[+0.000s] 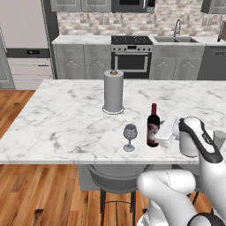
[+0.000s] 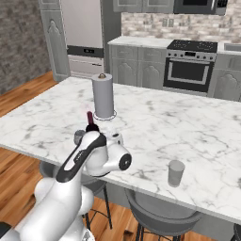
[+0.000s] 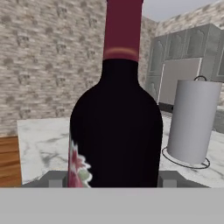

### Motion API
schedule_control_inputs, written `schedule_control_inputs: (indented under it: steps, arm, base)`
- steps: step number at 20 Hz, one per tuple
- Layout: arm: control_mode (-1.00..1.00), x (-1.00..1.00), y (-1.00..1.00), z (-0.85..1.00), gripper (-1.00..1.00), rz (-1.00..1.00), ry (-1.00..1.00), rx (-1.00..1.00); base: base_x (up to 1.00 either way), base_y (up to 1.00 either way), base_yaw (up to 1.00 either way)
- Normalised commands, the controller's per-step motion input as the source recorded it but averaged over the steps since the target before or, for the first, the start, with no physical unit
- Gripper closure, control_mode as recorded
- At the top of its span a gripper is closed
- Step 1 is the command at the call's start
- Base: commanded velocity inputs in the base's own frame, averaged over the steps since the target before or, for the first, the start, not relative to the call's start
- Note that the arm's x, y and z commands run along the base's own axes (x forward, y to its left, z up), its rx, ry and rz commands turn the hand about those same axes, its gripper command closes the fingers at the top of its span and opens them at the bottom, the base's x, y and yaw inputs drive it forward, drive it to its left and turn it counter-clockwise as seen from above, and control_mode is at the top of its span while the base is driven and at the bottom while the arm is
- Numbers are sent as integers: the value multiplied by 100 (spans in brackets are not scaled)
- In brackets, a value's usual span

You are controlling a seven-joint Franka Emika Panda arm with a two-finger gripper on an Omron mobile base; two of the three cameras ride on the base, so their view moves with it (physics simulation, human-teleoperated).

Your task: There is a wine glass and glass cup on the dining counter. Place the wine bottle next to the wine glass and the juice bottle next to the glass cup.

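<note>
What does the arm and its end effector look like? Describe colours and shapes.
The arm has glossy white rounded shells with black bands at the joints and a black stripe along its upper link. The end effector is a white boxy hand with small grey finger tips. No cables are visible.

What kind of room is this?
Most likely a home kitchen: a black-and-steel oven range stands against a brick wall, there is a sink with a curved tap, and a long white marble island counter.
</note>
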Motion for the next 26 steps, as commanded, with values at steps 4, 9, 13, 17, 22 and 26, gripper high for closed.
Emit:
schedule_control_inputs:
  steps: [4,9,13,17,22,26]
  arm:
    - [-100,13,0,-21,100,0,1,0]
    - [-100,15,0,-23,100,0,0,0]
    - [-100,29,2,-20,100,0,4,0]
    - [-100,34,0,-18,100,0,5,0]
    - [-100,33,0,-18,100,0,0,0]
    - [-100,28,0,-19,100,0,0,0]
  base:
    - [0,0,0]
    - [0,0,0]
    - [0,0,0]
    - [0,0,0]
    - [0,0,0]
    - [0,0,0]
